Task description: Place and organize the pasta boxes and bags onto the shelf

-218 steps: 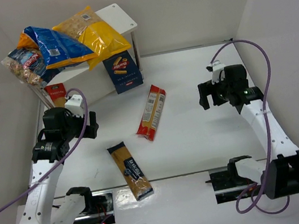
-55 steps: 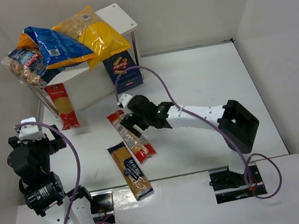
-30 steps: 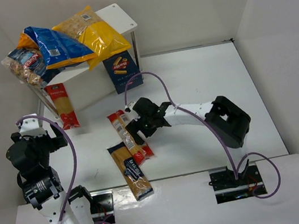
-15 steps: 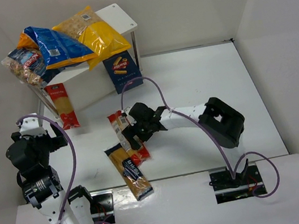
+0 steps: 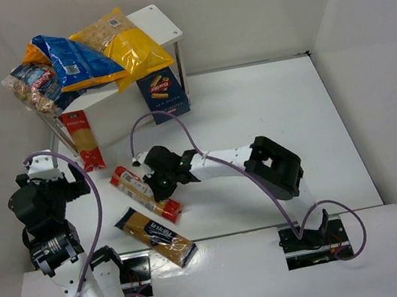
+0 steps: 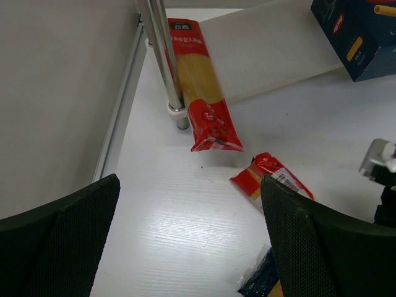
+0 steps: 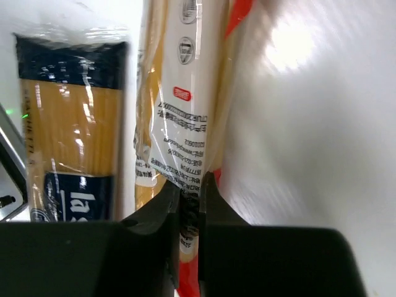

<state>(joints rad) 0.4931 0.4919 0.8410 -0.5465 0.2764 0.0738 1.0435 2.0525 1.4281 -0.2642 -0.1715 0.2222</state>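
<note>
My right gripper [image 5: 160, 182] [image 7: 190, 185] is low over the table, shut on the wrapper of the red-edged spaghetti packet [image 5: 143, 193] [image 7: 185, 93], which lies diagonally. Beside it lies the clear spaghetti packet with a dark label [image 5: 154, 236] [image 7: 74, 142]. My left gripper [image 5: 47, 190] [image 6: 189, 241] hangs open above the table's left side, holding nothing. A second red spaghetti packet [image 5: 82, 140] [image 6: 201, 93] leans under the white shelf [image 5: 158, 16]. Blue, yellow and clear bags [image 5: 74, 59] pile on its top board. A dark blue pasta box [image 5: 163, 93] [image 6: 356, 37] stands at its foot.
A thin metal shelf leg [image 6: 159, 55] stands right beside the leaning packet. White walls close in the table on the left, back and right. The right arm's purple cable [image 5: 180, 129] loops over the table's middle.
My right gripper has shut on the red-edged packet and dragged it left. The dark-label packet was pushed left and turned. The left arm has moved left and up.
</note>
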